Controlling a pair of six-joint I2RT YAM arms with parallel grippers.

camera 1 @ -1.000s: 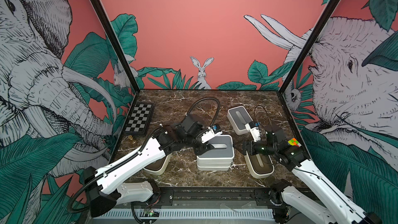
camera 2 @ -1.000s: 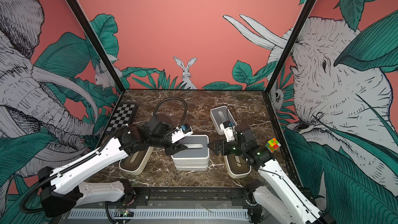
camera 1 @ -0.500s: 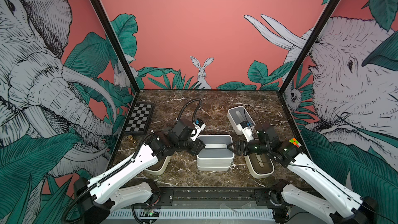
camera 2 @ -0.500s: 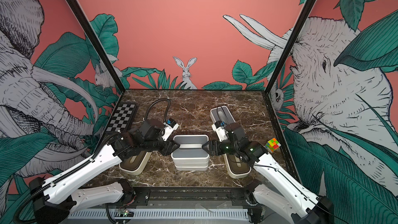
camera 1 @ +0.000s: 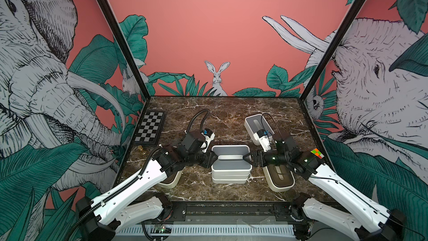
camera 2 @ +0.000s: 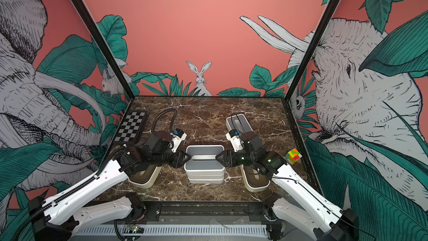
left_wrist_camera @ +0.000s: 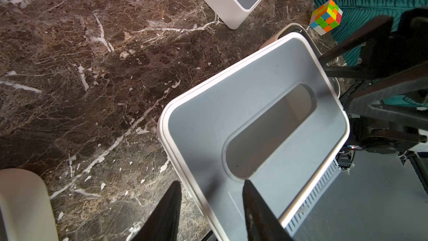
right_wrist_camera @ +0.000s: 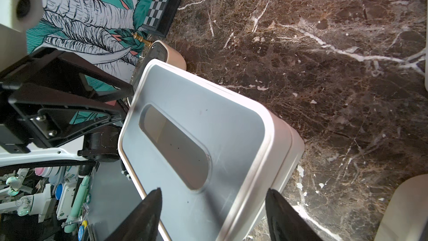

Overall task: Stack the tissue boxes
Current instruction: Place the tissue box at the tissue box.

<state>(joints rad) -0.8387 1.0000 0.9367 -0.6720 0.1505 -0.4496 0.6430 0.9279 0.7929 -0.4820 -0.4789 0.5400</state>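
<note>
We see a centre stack [camera 1: 230,178], seemingly 2 high. Our left fingers [left_wrist_camera: 164,212], part open, straddle the 9 o'clock rim of its top grey box [camera 1: 230,158]; our right fingers [right_wrist_camera: 146,216], spread, straddle the 3 o'clock rim. Unstacked: back grey box [camera 1: 253,122] at 1 o'clock, right brown-lidded box [camera 1: 281,178] at 4, left brown-lidded box [camera 1: 172,179] at 8.

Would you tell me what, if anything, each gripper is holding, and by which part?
The left gripper straddles the top grey-lidded, white rounded-rectangular tissue box's short-end rim, jaws part open, holding nothing. The right gripper straddles the opposite rim, jaws open, holding nothing.
</note>
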